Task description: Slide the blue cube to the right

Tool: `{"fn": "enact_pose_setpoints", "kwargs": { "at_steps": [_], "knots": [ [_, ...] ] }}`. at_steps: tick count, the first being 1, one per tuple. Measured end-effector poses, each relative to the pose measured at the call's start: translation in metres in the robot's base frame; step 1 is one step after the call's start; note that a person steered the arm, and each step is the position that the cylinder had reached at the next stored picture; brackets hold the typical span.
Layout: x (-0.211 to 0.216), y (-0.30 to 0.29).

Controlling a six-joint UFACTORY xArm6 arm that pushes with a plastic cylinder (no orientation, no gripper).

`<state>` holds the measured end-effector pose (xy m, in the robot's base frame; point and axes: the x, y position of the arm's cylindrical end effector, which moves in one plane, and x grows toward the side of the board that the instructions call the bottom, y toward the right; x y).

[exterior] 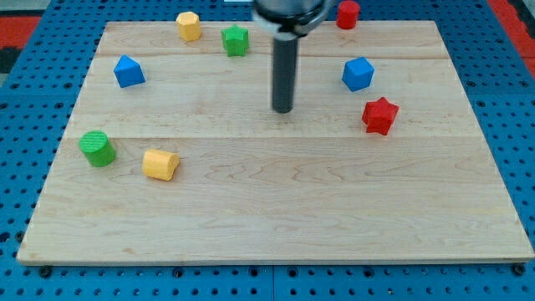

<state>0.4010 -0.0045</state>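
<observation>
Wooden board [276, 209]: pale planks, fills most of the view, lying on a blue pegboard [25, 125]; seven small blocks on it, plus one at its top edge

Arm: dark housing at the view's top centre, with a straight dark rod descending from it; no pincer fitted, so there is nothing to open, close or grip

My tip [283, 111]: rests on bare wood near the board's middle, in the upper half; touches no block

Blue cube [358, 73]: task item; to the right of my tip and slightly higher in the view, clearly apart from it; open board lies to its right

Red star block [379, 115]: just below and to the right of the blue cube, near but not touching

Blue block, shape unclear, roughly pyramidal [129, 71]: upper left of board; the cube at the right reads as the better match for the task

Green star-like block [236, 40]; yellow hexagonal block [189, 26]: top, left of the rod

Red cylinder [348, 13]: at the top edge

Green cylinder [98, 148]; yellow cylinder, lying on its side [160, 164]: lower left

Step in hand, judged: approach; contact not yet made

Next move, judged: bring my tip up level with the cube's left face, then push straight rightward; line must stay high enough to pass the red star block
</observation>
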Motion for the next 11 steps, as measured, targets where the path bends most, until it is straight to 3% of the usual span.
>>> {"fn": "enact_pose_setpoints", "kwargs": {
  "at_steps": [1,3,4,5,6,7,8,9,10,11],
  "knots": [
    [0.031,-0.063],
    [-0.034,0.073],
    [-0.024,0.032],
    [-0.005,-0.058],
    [-0.015,-0.104],
    [-0.06,-0.016],
    [-0.071,0.017],
    [-0.071,0.012],
    [-0.06,-0.102],
    [-0.064,-0.067]
  ]
}}
